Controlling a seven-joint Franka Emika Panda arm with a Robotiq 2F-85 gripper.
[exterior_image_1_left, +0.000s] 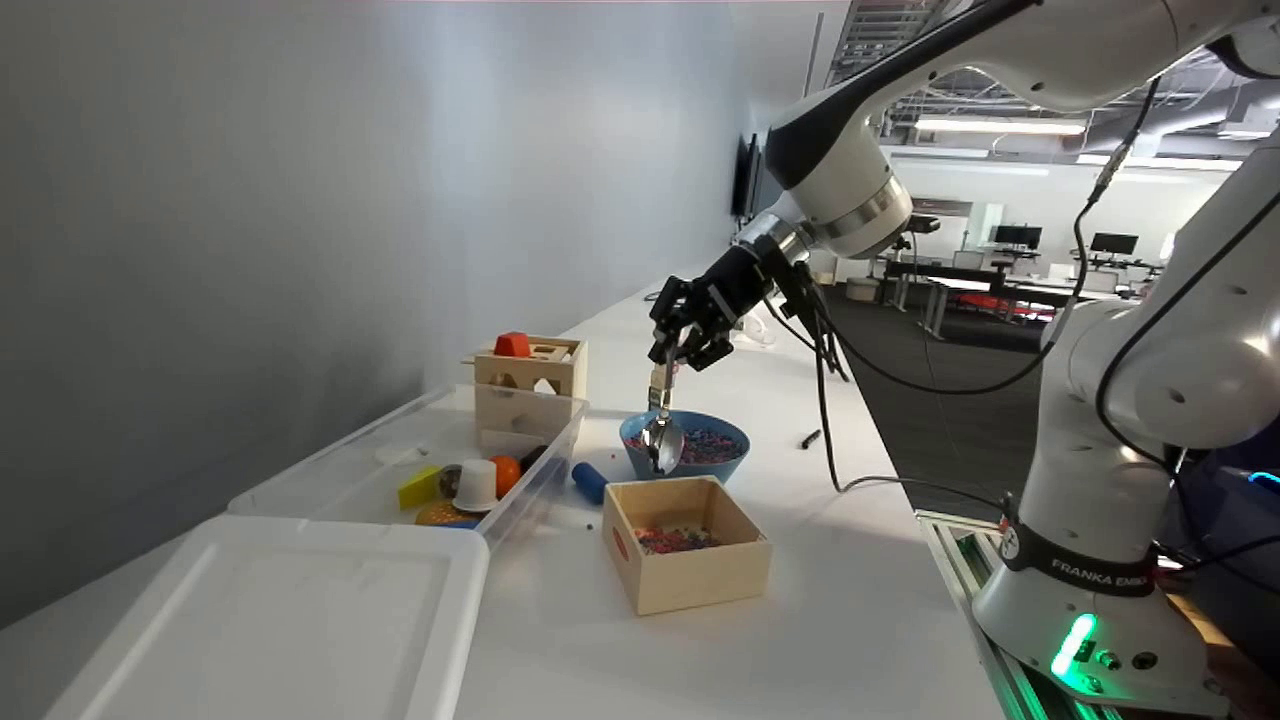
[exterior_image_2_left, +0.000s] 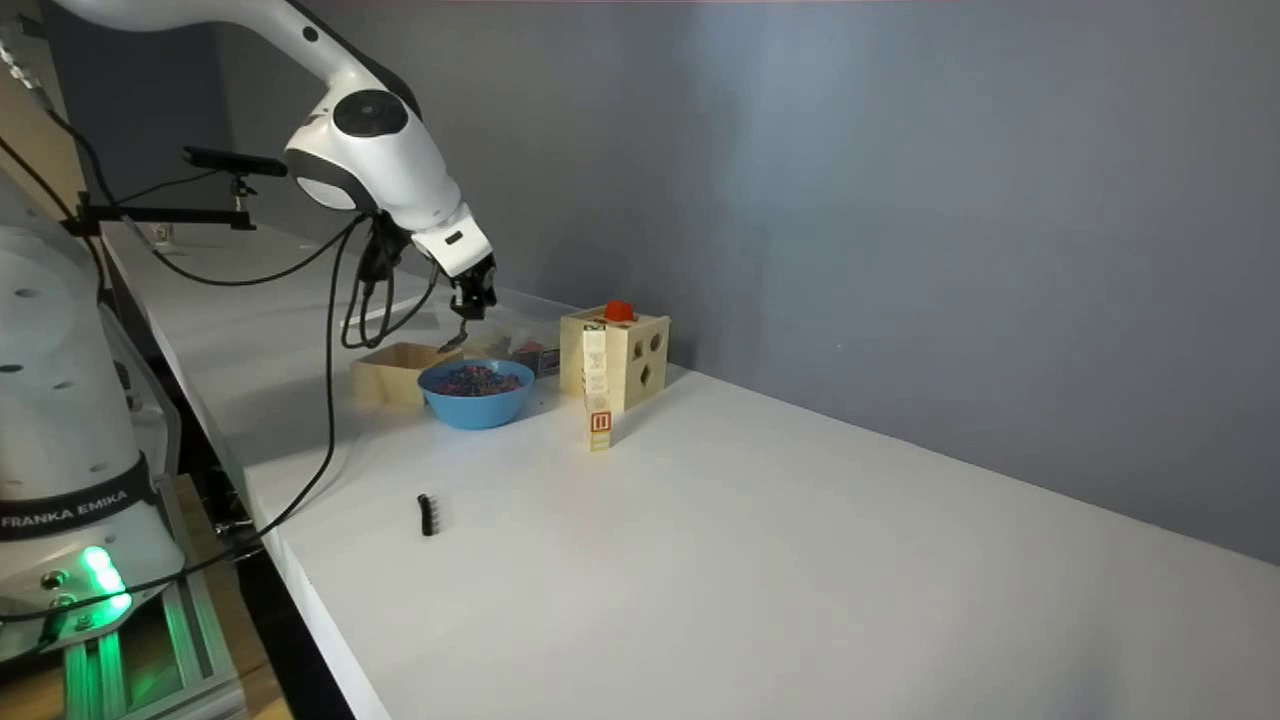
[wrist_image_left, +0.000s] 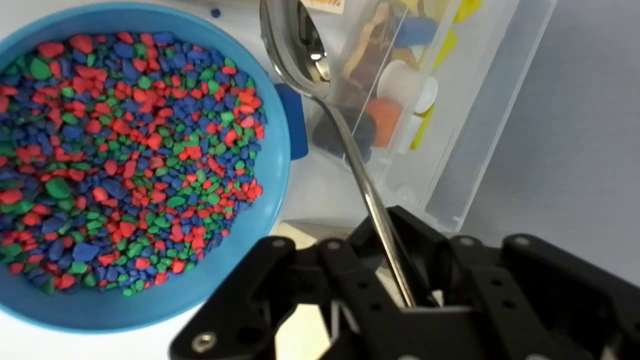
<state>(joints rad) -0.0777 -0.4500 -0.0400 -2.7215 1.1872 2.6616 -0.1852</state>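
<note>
Hand (wrist_image_left: 392, 240) closed tight on metal spoon (wrist_image_left: 357, 160), by the handle. Likely light, stiff, slippery; mid-handle looks the surest hold.

In an exterior view, on worktop (exterior_image_1_left: 830, 610): box (exterior_image_1_left: 705, 590) near, bowl (exterior_image_1_left: 720, 467) just beyond it, gravel (exterior_image_1_left: 675, 541) in both. Left: bin (exterior_image_1_left: 335, 488) with toys (exterior_image_1_left: 476, 486) in it; lid (exterior_image_1_left: 290, 620) nearer, shape sorter (exterior_image_1_left: 562, 372) at its far end. Spoon (exterior_image_1_left: 663, 440) in tool (exterior_image_1_left: 682, 345), above worktop, near bowl's rim.
</note>
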